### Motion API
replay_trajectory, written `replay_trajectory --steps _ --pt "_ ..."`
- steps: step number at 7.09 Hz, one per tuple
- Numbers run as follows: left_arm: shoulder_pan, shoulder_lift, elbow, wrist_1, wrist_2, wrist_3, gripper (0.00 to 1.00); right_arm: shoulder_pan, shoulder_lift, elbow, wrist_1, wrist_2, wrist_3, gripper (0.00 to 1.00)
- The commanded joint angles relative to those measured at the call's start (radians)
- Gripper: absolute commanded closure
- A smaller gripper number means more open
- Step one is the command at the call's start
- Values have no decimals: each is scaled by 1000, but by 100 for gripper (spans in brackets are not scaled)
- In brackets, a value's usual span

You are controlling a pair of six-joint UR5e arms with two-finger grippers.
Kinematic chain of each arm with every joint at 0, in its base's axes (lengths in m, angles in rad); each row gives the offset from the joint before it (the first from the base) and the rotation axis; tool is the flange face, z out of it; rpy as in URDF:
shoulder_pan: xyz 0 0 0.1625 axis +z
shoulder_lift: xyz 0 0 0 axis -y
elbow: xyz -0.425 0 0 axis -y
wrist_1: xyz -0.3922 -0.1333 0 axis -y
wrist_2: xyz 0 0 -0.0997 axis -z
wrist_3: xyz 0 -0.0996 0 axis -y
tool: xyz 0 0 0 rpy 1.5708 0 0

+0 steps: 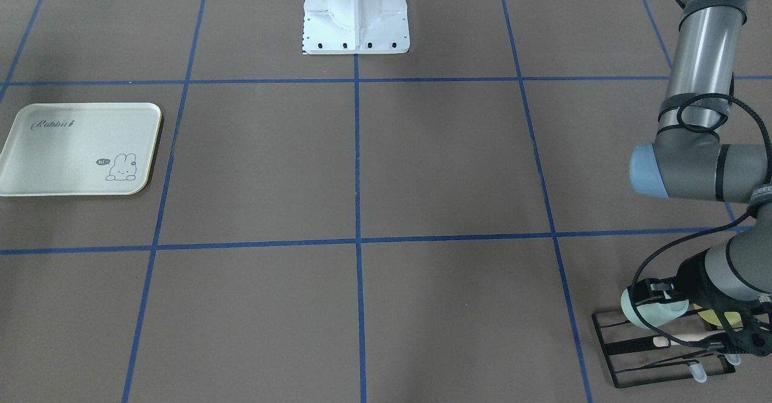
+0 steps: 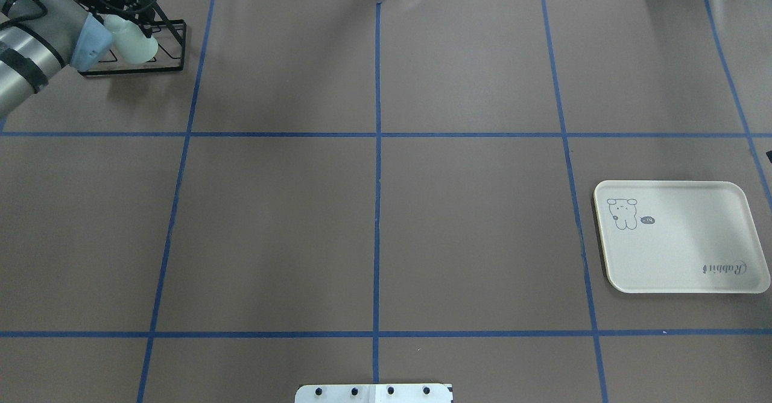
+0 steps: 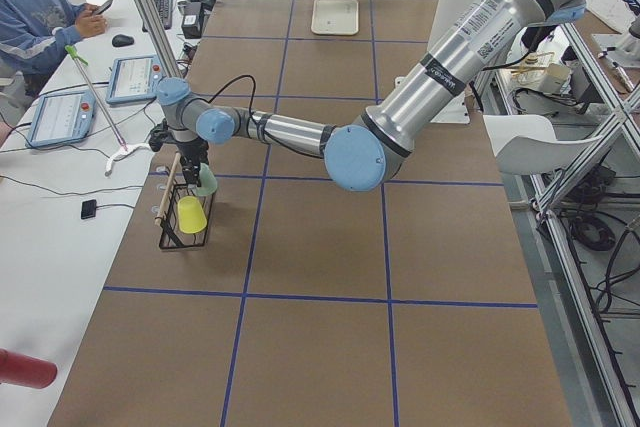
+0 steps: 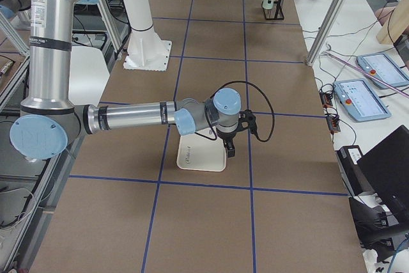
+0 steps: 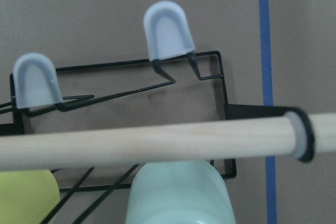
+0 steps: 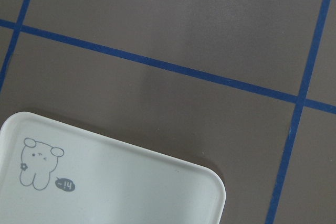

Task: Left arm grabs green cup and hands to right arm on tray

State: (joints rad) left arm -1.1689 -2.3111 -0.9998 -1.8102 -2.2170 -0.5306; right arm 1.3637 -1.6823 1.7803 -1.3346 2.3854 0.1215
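On the cream tray (image 1: 78, 149) I read "Rabbit" in script; a small bubble (image 1: 102, 161) beside its bunny (image 1: 122, 168) says "hi".

Half-cropped green cup (image 5: 178, 195), lower edge

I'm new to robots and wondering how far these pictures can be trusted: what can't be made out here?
Left arm's grip on the green cup: wrist and cables cover its fingers, front-facing view.
Most of the green cup: cut off by the left wrist view's bottom edge.
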Motion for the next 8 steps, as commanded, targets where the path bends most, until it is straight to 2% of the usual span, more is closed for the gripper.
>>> replay_trajectory --steps 1,3,4,5,6,7,8 --pt "-8 -1 -26 3 0 -15 97 0 1 5 0 0 3 0" --pt "-79 16 -138 55 -10 -6 100 0 1 7 0 0 10 0" --pt "-83 21 -205 133 -9 -3 100 -3 3 4 0 0 10 0" --pt "-89 41 -295 197 -7 -3 100 -11 3 2 0 0 9 0" --pt "-83 149 -470 268 -7 -3 100 -17 7 2 0 0 10 0" --pt "-81 174 -562 326 -7 -8 100 -20 22 -2 -2 -2 10 0" --pt "-77 165 -609 375 -9 -18 100 -21 29 1 -2 0 24 0"
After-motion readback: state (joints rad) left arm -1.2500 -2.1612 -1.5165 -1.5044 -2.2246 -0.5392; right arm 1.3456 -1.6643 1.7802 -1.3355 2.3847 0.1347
